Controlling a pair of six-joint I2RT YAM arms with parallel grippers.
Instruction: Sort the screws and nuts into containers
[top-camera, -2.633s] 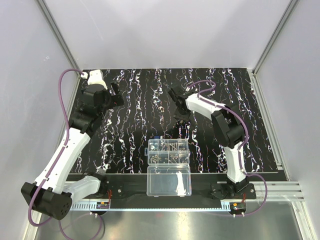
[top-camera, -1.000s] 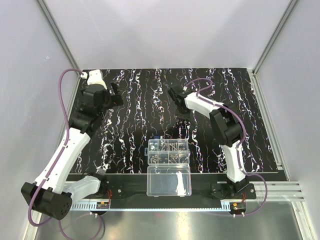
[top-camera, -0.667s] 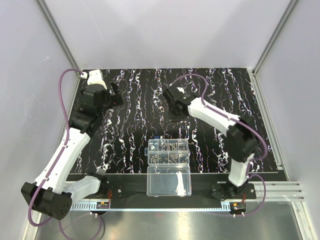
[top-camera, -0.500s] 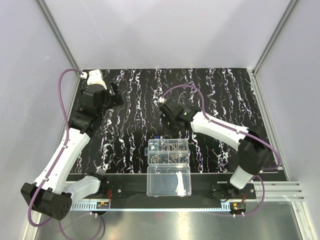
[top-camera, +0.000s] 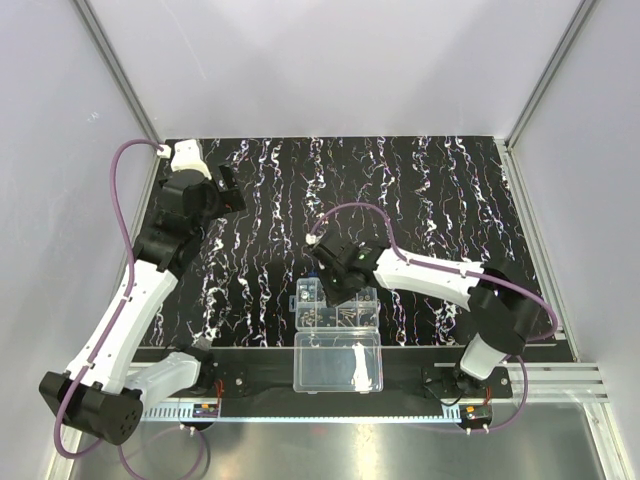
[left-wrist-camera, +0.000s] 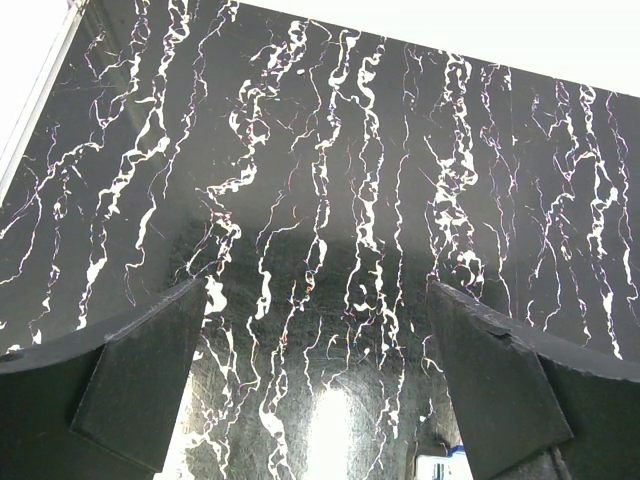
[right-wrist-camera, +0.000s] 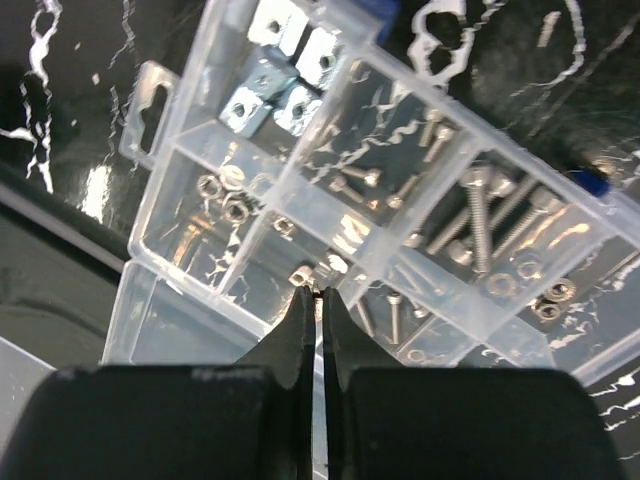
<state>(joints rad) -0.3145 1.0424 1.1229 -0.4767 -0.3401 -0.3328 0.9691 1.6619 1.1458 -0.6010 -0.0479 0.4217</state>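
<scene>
Screws (right-wrist-camera: 480, 215), nuts (right-wrist-camera: 222, 198) lie in clear divided containers (right-wrist-camera: 283, 180).

A bench topped with a black mat streaked with white, marble-like lines (top-camera: 430, 190) fills the middle of the top view. Low and centre in that frame, a clear plastic organizer box (top-camera: 350, 314) lies flat on the mat, its thin dividing walls forming small rectangular compartments (right-wrist-camera: 400, 170). The undivided clear lid half (top-camera: 338, 362) lies open just below, joined to the box, resting across the dark strip (top-camera: 250, 375) along the mat's lower edge.
</scene>
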